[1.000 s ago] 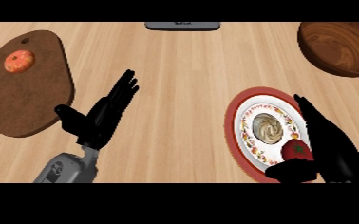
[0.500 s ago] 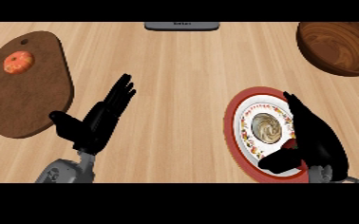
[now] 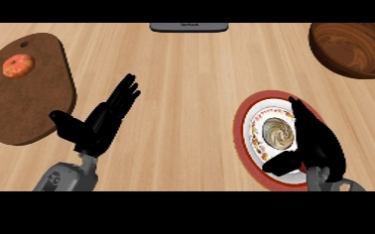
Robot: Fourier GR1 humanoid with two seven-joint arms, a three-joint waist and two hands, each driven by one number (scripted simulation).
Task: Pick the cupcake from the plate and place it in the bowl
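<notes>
A cupcake [image 3: 278, 131] with swirled cream frosting sits on a red-rimmed white plate [image 3: 244, 120] at the lower right of the counter. My right hand [image 3: 316, 143] lies over the plate's right side, fingers stretched along the cupcake's right flank and thumb curving in below it; the hand is open and not closed on the cupcake. The dark wooden bowl [image 3: 345, 49] stands at the upper right, partly cut by the view's edge. My left hand [image 3: 100, 119] rests open at the lower left, fingers pointing up and to the right.
A brown cutting board [image 3: 40, 99] lies at the left with a small red-orange fruit [image 3: 18, 65] on it. A grey flat object [image 3: 189, 27] sits at the counter's far edge. Bare wood lies between the plate and the bowl.
My right hand has moved left and inward over the plate, closing in beside the cupcake. The left hand has barely shifted.
</notes>
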